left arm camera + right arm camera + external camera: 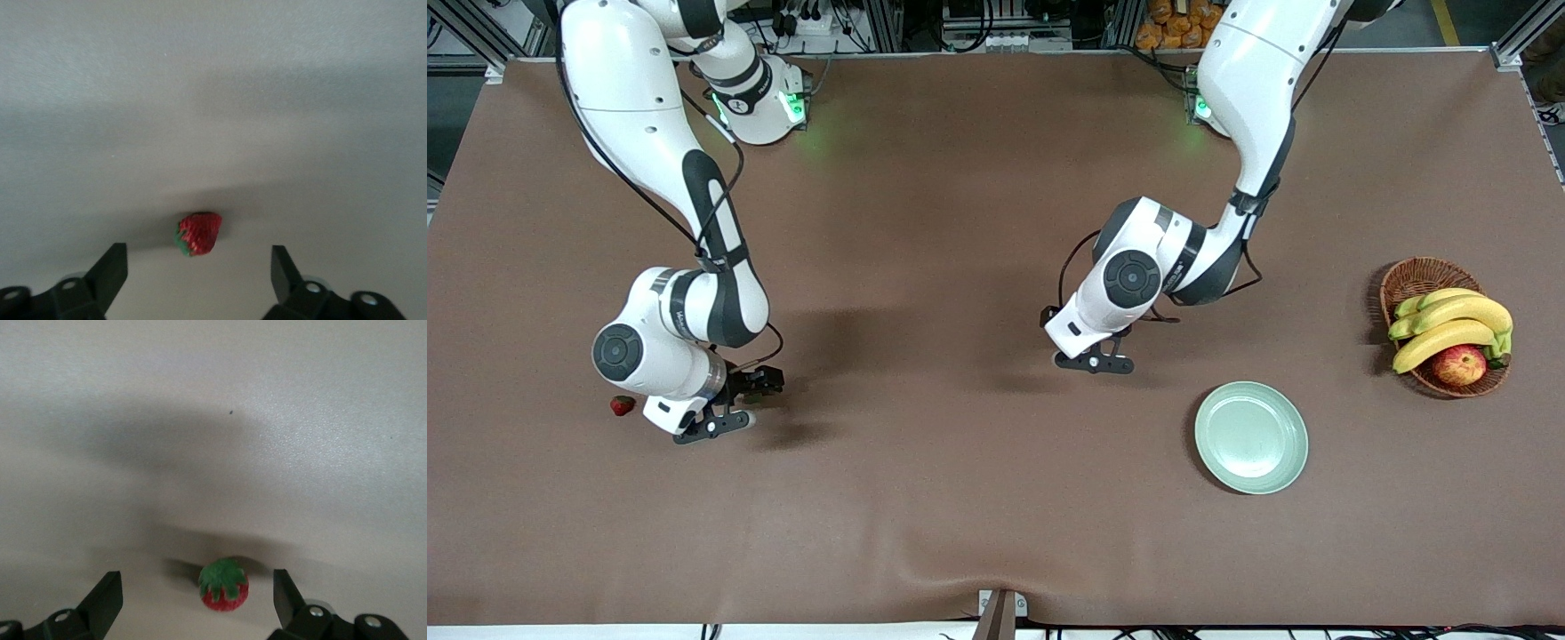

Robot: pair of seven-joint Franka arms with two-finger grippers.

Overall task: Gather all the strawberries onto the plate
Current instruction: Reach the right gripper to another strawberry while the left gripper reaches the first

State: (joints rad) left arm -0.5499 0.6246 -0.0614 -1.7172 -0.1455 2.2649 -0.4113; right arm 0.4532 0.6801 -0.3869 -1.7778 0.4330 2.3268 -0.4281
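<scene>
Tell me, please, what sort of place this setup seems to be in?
Probably a robotics lab: two Franka arms are mounted at a brown-covered table edged by aluminium framing and cables. The props look staged: a mint-green plate, a wicker basket of bananas and an apple, and small strawberries.

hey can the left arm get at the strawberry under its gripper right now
Probably yes. In the left wrist view the strawberry lies on the bare table between the open fingers of the left gripper, with nothing in the way. The front view hides that berry under the arm.
</scene>
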